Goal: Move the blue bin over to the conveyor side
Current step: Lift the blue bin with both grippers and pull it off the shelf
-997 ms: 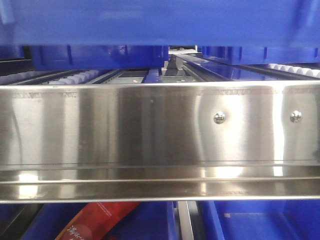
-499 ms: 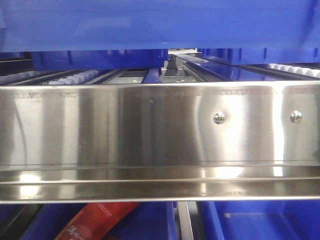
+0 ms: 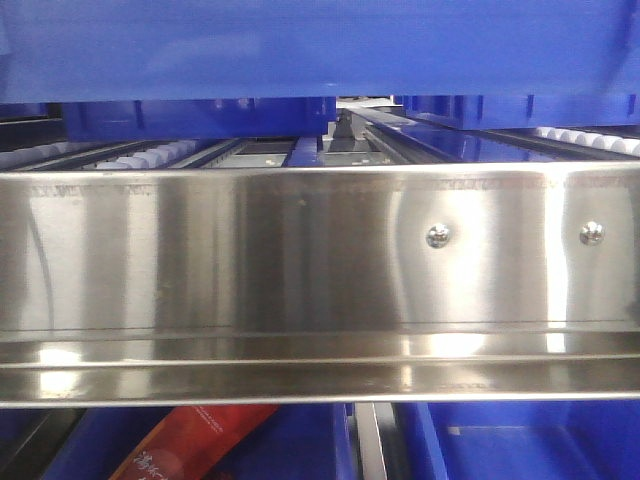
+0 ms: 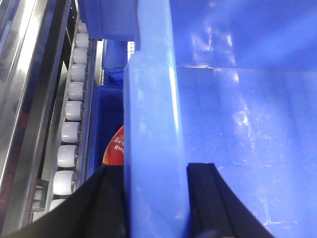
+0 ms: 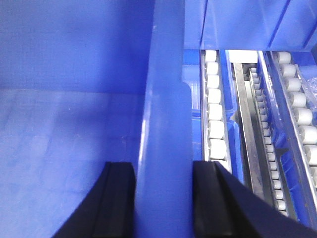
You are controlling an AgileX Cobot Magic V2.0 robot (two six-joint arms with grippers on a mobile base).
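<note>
The blue bin (image 3: 320, 45) fills the top of the front view, held above the roller rack. My left gripper (image 4: 156, 198) is shut on the bin's thick left rim (image 4: 151, 124), one black finger outside, one inside the bin. My right gripper (image 5: 163, 198) is shut on the opposite rim (image 5: 166, 99) the same way. The bin's inside (image 4: 247, 124) looks bare. The conveyor side is out of view.
A shiny stainless-steel rail (image 3: 320, 270) crosses the front view just below the bin. White rollers (image 4: 69, 124) run beside the left rim, and more rollers (image 5: 215, 114) beside the right. Other blue bins (image 3: 520, 450) sit on the lower level, one holding a red packet (image 3: 190, 445).
The bin's lower edge has shifted slightly in the front view, dropping a little at the left and tilting slightly. Both grippers keep their hold.
</note>
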